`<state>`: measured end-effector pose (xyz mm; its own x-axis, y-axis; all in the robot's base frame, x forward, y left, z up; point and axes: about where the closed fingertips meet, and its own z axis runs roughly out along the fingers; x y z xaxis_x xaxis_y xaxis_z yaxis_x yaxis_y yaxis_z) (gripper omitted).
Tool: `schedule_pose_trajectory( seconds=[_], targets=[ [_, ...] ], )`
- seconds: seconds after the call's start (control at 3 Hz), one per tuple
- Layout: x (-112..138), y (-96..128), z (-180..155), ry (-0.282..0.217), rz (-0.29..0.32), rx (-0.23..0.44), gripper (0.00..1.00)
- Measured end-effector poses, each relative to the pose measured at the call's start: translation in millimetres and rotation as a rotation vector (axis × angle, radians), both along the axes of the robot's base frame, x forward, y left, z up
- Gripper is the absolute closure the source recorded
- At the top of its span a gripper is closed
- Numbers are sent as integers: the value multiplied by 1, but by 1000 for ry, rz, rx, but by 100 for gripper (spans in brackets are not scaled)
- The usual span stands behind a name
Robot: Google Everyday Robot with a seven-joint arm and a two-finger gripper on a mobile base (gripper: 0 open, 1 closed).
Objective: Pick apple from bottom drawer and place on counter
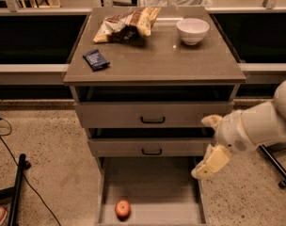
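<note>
The apple (123, 208), small and red, lies on the floor of the pulled-out bottom drawer (154, 182), near its front left. The counter (157, 58) is the grey-brown top of the cabinet. My gripper (206, 144) hangs at the right side of the cabinet, level with the middle drawer and above the right wall of the bottom drawer. Its two cream fingers (211, 162) are spread apart and hold nothing. It is to the right of and higher than the apple.
On the counter are a white bowl (193, 30), a crumpled chip bag (126, 24) and a dark blue packet (96, 59). The two upper drawers (152, 119) are closed. A black stand and cables (16, 187) lie on the floor at left.
</note>
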<state>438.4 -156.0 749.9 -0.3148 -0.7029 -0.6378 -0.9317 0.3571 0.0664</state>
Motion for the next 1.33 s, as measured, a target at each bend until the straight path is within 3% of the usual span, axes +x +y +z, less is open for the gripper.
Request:
schedule_pose_trajectory(
  seconds=[0.33,0.67,1.0,1.33],
  targets=[
    [-19,41,-111,-1,5,248,0],
    [-10,51,-164,-42,50,360,0],
    [-8,57,-191,-21,50,401,0],
    [8,83,-227,-30,73,340,0]
  ],
)
